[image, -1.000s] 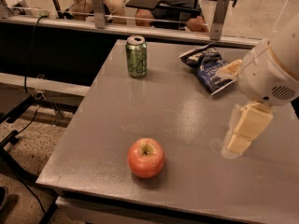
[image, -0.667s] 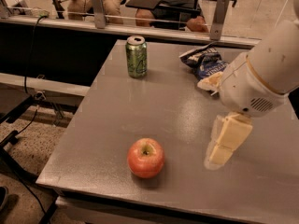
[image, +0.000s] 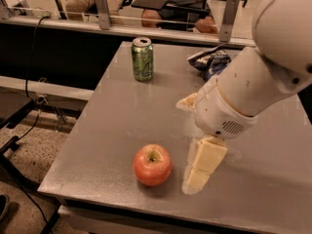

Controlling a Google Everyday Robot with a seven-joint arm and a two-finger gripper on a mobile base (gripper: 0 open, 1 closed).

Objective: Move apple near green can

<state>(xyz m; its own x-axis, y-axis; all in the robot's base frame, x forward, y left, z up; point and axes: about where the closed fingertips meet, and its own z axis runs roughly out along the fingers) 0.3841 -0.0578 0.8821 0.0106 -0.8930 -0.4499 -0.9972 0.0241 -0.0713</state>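
- Camera view: the apple (image: 152,165) sits on the grey table (image: 122,111) close to its near edge, stem dimple up. Nothing touches it.
- Just beside the apple, on its right as I look, the gripper (image: 197,179) points down with its tip low over the tabletop. It carries nothing, and it is spread fully open.
- My guess is it hangs that low and close because it is lining up to take the apple from the side or from above.
- Above the gripper, the bulky white arm (image: 253,87) leans in from beyond the apple's right, so the apple and its path are unblocked.
- Well apart from the apple, toward the far edge, the green can (image: 142,58) stands upright with bare table around it. That leaves room to set the apple down nearby.
- Farther back and right of the apple lies a crumpled dark chip bag (image: 210,62), apart from the can and out of the likely path.
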